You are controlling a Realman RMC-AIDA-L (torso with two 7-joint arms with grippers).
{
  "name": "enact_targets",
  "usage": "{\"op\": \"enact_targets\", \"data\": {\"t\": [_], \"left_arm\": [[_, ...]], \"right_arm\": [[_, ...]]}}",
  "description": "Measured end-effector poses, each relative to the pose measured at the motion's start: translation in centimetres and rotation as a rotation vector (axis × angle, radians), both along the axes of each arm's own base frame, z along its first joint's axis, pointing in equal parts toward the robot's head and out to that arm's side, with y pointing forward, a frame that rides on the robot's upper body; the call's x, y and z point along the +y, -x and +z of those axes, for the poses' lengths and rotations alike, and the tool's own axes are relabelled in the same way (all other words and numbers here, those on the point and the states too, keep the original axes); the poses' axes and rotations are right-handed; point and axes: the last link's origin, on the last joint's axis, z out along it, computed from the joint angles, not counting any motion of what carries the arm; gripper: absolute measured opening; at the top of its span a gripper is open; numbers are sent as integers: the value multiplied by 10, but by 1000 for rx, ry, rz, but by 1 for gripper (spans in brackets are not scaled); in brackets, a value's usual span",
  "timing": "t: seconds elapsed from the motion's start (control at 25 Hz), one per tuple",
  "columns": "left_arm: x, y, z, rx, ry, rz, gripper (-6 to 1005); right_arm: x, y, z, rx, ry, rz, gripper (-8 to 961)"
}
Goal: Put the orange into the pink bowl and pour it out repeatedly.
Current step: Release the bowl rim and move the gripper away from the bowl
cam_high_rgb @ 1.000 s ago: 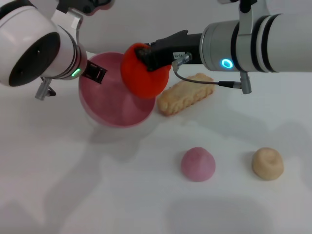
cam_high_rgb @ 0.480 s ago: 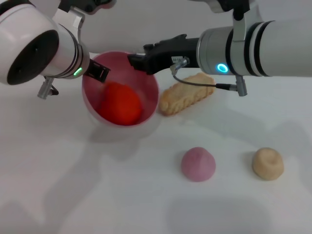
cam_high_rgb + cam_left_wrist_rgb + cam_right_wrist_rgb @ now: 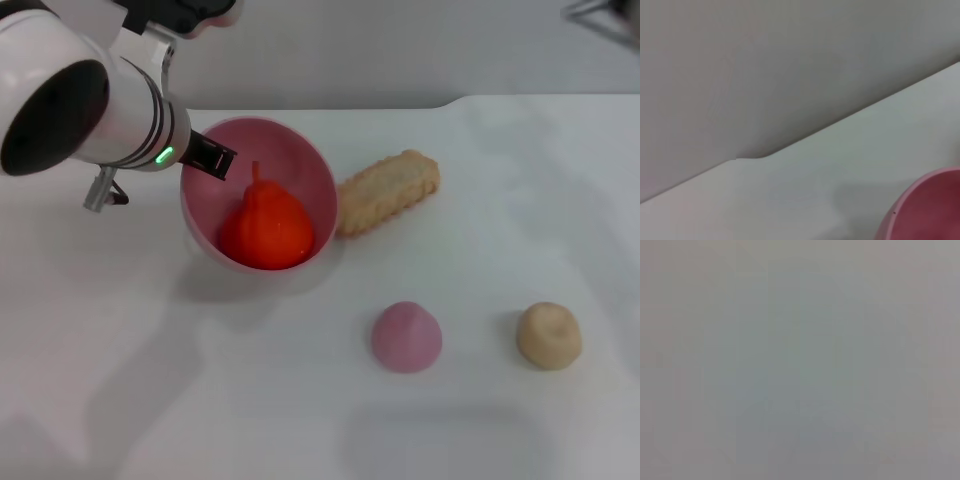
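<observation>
The left pincer (image 3: 208, 157) grips the far-left rim of the pink bowl (image 3: 300, 160), holding it tilted so its mouth faces up and toward the camera. Inside lies the orange (image 3: 266, 229), resting low against the bowl's wall, its thin stem pointing up toward the far rim. Just right of the bowl, a long biscuit (image 3: 389, 191) lies slantwise on the white bench (image 3: 480, 150). Nearer sit a pink dome (image 3: 406, 336) and, further right, a beige lump (image 3: 549, 335). The right pincer is out of view.
</observation>
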Motion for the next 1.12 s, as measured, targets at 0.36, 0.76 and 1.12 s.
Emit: {"op": "enact_targets", "data": {"t": [0.36, 0.76, 1.12], "left_arm": [[4, 5, -1, -72, 15, 49, 46], [5, 23, -11, -144, 42, 124, 46], [3, 40, -16, -160, 61, 196, 46]], "right_arm": [[-42, -60, 3, -12, -226, 73, 641], [-56, -79, -18, -2, -194, 58, 642], [-52, -83, -20, 30, -186, 36, 642]]}}
